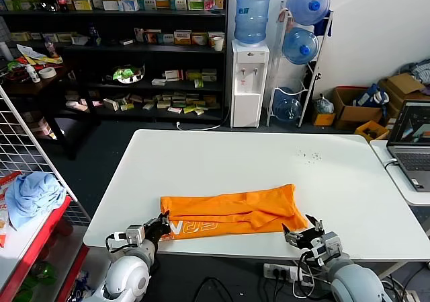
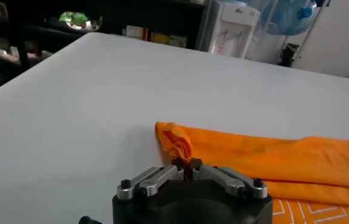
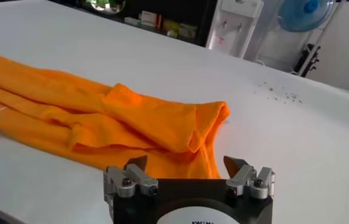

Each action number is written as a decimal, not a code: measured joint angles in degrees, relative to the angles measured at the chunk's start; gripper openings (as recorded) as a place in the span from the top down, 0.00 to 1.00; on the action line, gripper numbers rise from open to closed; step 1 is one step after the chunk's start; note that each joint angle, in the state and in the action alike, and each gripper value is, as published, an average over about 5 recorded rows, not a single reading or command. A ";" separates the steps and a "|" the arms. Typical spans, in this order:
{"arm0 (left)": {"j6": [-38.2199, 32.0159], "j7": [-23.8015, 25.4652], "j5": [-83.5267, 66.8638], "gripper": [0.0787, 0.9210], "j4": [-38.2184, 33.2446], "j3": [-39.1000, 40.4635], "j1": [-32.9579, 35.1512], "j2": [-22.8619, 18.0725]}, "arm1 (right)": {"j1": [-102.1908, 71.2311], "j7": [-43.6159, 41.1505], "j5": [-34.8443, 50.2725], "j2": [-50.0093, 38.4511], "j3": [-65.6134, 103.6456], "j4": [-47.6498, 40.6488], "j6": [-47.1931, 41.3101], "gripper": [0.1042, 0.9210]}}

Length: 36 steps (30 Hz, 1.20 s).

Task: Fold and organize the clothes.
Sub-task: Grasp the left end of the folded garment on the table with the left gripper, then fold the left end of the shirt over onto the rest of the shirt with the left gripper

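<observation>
The clothes are one orange T-shirt (image 1: 235,211), folded into a long strip across the near part of the white table (image 1: 222,161). White lettering (image 1: 195,228) shows along its front edge. My left gripper (image 1: 163,222) is at the strip's left end, and in the left wrist view this gripper (image 2: 186,165) is shut, pinching the bunched corner of the T-shirt (image 2: 271,155). My right gripper (image 1: 300,233) is at the strip's right end. In the right wrist view it (image 3: 186,163) stands open, with the end of the T-shirt (image 3: 101,109) lying between its spread fingers.
The table's front edge runs just below both grippers. A laptop (image 1: 411,144) sits on a side table at the right. A light blue cloth bundle (image 1: 33,191) lies on a red rack at the left. Shelves and a water dispenser (image 1: 249,80) stand behind.
</observation>
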 measured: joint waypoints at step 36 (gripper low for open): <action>1.63 -2.28 1.28 0.94 -8.15 4.39 -6.79 3.14 | -0.45 5.15 -5.97 4.92 1.90 -2.81 10.89 0.12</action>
